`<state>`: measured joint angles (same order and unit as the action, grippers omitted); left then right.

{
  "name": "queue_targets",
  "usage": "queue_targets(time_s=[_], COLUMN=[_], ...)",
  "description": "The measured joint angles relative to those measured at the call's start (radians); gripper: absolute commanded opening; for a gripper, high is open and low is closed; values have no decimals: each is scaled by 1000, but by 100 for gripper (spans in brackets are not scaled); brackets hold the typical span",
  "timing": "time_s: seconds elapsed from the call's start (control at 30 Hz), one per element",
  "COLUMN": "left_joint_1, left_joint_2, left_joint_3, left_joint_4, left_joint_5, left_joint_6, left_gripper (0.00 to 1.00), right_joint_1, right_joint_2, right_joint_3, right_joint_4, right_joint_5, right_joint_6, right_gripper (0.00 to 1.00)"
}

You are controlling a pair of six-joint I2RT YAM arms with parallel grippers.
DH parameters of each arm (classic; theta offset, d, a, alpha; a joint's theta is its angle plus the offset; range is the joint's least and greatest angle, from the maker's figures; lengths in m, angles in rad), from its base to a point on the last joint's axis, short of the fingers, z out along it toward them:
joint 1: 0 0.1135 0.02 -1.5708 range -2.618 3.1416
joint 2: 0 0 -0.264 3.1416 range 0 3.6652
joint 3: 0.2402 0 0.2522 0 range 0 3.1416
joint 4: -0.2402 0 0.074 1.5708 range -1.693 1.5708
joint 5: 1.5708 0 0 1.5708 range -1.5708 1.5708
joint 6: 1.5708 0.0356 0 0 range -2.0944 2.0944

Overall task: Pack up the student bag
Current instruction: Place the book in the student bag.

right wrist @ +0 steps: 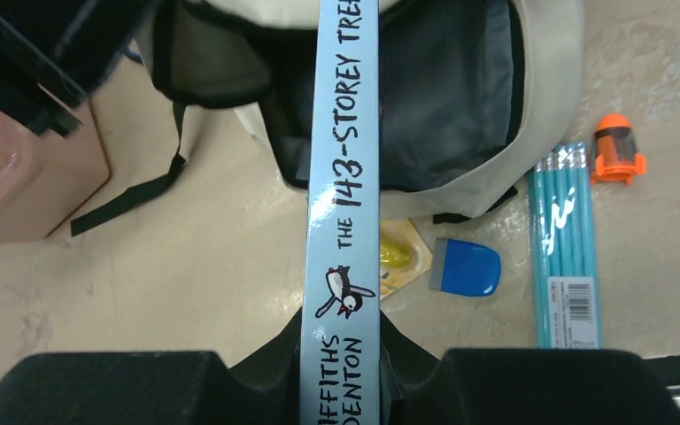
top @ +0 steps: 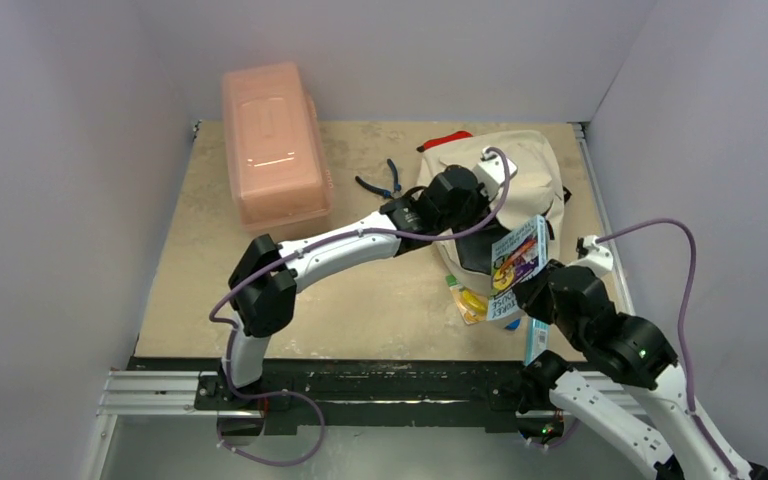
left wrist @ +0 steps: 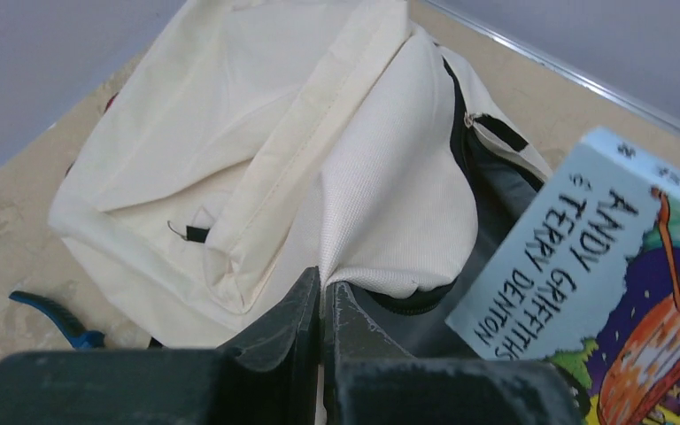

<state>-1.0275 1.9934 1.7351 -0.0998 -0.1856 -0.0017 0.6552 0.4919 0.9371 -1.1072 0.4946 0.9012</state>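
the bag (top: 540, 170) lies at the far right of the desk (top: 360, 300). its long axis runs near to far, with the closed bottom toward the far wall and the open mouth facing the arms. it is soft cream cloth with a black zip round the mouth, grey lining inside and black straps trailing beside it. the left pincer (left wrist: 323, 283) is closed to a sliver on the cream flap at the mouth's edge, holding it up. the right pincer (right wrist: 341, 350) grips a pale blue book (right wrist: 345, 177) by its near end, spine up, with the far end over the mouth. just near of the mouth, to the right, lie blue pencils (right wrist: 567, 239), an orange sharpener (right wrist: 617, 148) and a blue eraser (right wrist: 466, 267).
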Motion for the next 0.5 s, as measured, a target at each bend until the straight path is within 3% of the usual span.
queue_targets(time_s=[0.17, 0.33, 0.5], left_joint_1=[35, 38, 37], left_joint_2=[-10, -14, -26], left_joint_3=[45, 53, 53], left_joint_4=[-21, -48, -71], left_joint_5=[24, 65, 94], left_joint_6=[-41, -42, -39], left_gripper=[0, 0, 0], right_joint_1=[0, 0, -51], right_joint_2=[-71, -87, 29], right_joint_3=[-76, -210, -277], right_joint_4=[48, 226, 388], right_joint_5=[-106, -169, -209], right_joint_6=[35, 72, 57], right_gripper=[0, 0, 0])
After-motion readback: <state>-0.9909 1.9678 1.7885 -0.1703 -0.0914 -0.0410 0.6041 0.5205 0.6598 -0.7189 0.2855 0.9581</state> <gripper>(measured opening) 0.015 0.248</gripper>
